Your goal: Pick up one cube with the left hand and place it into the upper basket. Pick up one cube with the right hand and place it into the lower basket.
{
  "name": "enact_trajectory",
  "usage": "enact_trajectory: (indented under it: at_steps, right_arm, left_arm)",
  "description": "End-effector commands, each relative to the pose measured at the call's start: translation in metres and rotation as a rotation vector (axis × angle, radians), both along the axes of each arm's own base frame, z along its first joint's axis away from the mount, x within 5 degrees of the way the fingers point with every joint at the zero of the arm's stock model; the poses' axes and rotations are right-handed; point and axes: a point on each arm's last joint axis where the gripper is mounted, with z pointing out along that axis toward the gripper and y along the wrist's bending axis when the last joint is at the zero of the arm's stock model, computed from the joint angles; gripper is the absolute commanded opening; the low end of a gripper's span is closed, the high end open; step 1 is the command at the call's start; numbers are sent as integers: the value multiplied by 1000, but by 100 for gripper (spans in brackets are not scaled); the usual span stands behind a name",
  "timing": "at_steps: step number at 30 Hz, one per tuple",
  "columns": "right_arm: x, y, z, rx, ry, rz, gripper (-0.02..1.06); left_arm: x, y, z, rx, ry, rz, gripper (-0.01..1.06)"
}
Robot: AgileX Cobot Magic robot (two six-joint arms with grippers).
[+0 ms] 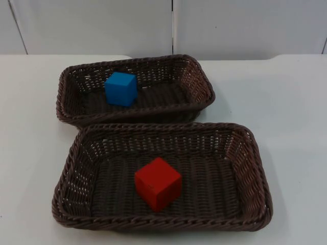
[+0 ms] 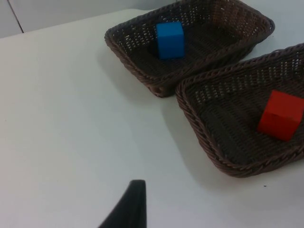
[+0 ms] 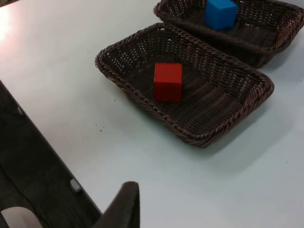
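Upper dark brown rectangular woven wicker basket (image 1: pixel 199 81) sits on the white tabletop (image 1: pixel 286 102), nearer the grey partition wall (image 1: pixel 102 25). It holds one blue cube (image 1: pixel 121 88), resting on the basket floor toward the basket's left end, close to the far wall but not clearly touching it.

Lower dark brown rectangular woven wicker basket (image 1: pixel 245 168) lies just in front of the upper one; their facing long rims are touching or nearly so, and I cannot tell which from the top view. It holds one red cube (image 1: pixel 158 183), roughly central on the floor, turned so a corner points toward the near rim, apart from all four walls.

Left wrist view: upper basket (image 2: pixel 137 47) with blue cube (image 2: pixel 170 40) inside; lower basket (image 2: pixel 199 118) is cut off at the frame edge, red cube (image 2: pixel 281 115) inside it. Right wrist view: lower basket (image 3: pixel 123 76) whole, red cube (image 3: pixel 168 81) inside; upper basket (image 3: pixel 256 47) cut off, blue cube (image 3: pixel 221 13) partly cut off.

Left end effector: one black fingertip (image 2: pixel 128 209) shows above bare tabletop, well apart from both baskets. Right end effector: one black fingertip (image 3: pixel 121 209) shows above tabletop near its edge, well apart from the lower basket. With one finger visible on each, I cannot tell whether either is wide or narrow. Nothing is seen held.
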Motion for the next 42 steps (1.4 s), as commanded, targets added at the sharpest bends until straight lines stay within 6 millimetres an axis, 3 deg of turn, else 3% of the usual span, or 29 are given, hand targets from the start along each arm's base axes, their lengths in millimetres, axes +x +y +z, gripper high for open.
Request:
enact_trajectory:
  at_steps: [1, 42]
  right_arm:
    - [0, 0, 0, 1, -4, -5, 105]
    - [0, 0, 0, 10, 3, -6, 105]
  left_arm:
    - [0, 0, -1, -7, -7, -3, 105]
    - [1, 1, -1, 4, -11, 31, 105]
